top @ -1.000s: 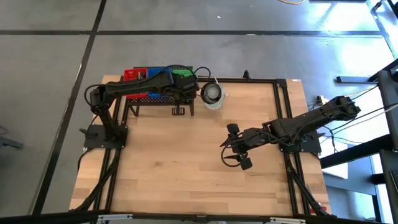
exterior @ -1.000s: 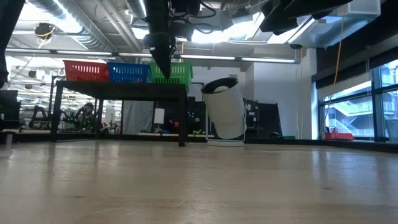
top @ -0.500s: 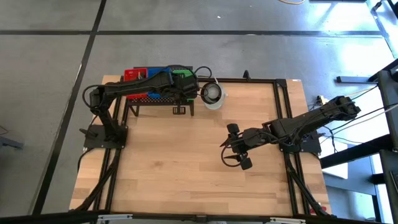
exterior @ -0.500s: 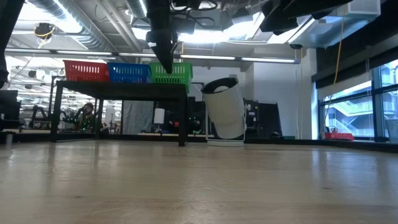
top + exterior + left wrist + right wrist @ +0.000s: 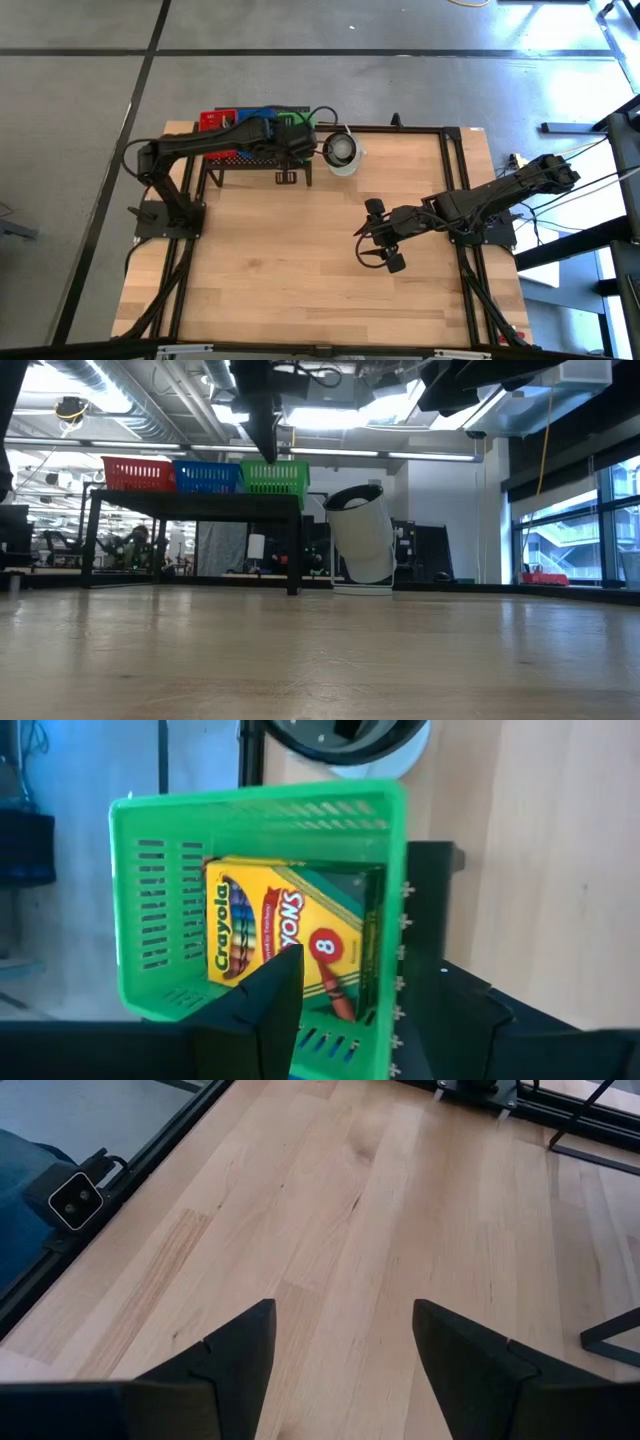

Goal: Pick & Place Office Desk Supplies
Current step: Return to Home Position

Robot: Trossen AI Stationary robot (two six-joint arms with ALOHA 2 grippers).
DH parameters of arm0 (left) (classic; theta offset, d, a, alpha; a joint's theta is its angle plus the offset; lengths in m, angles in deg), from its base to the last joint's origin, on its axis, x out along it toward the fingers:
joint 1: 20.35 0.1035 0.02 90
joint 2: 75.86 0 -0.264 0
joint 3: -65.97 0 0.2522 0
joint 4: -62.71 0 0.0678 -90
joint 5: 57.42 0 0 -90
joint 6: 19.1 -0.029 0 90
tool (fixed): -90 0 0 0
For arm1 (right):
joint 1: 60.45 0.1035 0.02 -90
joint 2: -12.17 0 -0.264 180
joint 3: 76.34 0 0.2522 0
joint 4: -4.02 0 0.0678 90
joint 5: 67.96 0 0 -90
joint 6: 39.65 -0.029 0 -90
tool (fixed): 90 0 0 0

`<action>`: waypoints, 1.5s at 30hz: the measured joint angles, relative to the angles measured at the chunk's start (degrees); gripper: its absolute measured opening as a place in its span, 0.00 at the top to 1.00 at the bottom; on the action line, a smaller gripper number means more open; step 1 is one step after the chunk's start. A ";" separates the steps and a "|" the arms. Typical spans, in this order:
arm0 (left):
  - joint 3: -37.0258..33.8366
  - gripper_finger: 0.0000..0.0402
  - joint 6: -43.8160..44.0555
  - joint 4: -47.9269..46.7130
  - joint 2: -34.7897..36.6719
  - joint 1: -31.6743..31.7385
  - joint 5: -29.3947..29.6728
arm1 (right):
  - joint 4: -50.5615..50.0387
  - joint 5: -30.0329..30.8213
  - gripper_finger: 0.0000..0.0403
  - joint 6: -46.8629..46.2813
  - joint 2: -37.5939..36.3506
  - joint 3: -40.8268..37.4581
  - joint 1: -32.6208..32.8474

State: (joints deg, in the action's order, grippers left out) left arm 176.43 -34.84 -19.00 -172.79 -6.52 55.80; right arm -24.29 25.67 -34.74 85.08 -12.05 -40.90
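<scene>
Green bin (image 5: 262,812) on the black shelf (image 5: 190,501) holds the crayon box (image 5: 285,925) (label up). Above it hovers the left tool (image 5: 365,985), spread open and empty. Well apart, the right tool (image 5: 342,1310) hangs open over the tabletop (image 5: 300,265).

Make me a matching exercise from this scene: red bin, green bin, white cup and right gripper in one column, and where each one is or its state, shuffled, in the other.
1. red bin
2. green bin
3. white cup
4. right gripper

A. open, over bare table
B. on the table, beside the shelf
C. at the shelf end farthest from the cup
D. holds a crayon box

Pairs: 1-C, 2-D, 3-B, 4-A.
</scene>
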 joint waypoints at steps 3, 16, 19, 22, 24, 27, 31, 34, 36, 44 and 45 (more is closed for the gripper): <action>0.00 0.59 0.19 0.00 1.28 -1.06 0.11 | 0.02 0.01 0.41 0.02 -0.01 0.00 0.00; 0.00 0.59 8.74 -2.61 12.94 -11.78 1.13 | 0.00 -0.01 0.41 0.04 0.01 0.00 -0.02; 0.00 0.59 18.04 -3.23 15.97 -14.93 -0.94 | 0.01 -0.01 0.41 0.04 0.01 0.00 0.00; 0.00 0.59 25.30 -2.95 18.46 -17.56 -4.09 | 0.02 -0.01 0.41 0.04 0.00 0.00 -0.01; 0.00 0.59 28.32 -2.90 19.61 -18.99 -5.61 | 0.00 -0.01 0.41 0.04 0.01 0.00 -0.02; 0.00 0.59 29.37 -2.88 20.69 -20.65 -5.95 | 0.00 -0.01 0.41 0.07 0.01 0.00 -0.02; 0.00 0.59 32.96 -2.90 21.23 -22.03 -6.26 | 0.01 -0.01 0.41 0.07 0.00 0.00 -0.01; 0.00 0.59 33.51 -3.07 21.23 -22.79 -8.36 | 0.00 -0.01 0.41 0.07 -0.01 0.00 0.00; 0.00 0.59 33.63 -3.09 21.23 -23.17 -9.36 | 0.02 0.03 0.41 0.07 0.01 0.00 0.00; -6.25 0.59 34.37 1.50 25.42 -25.41 -9.82 | 0.00 0.29 0.41 0.09 -0.01 0.00 -0.02; -7.85 0.59 34.53 2.60 26.59 -25.57 -10.34 | 0.02 0.29 0.41 0.09 0.00 0.00 0.00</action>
State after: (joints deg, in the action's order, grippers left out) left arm 168.58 -0.32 -16.40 -146.20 -32.09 45.46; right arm -24.27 25.96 -34.65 85.08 -12.05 -40.90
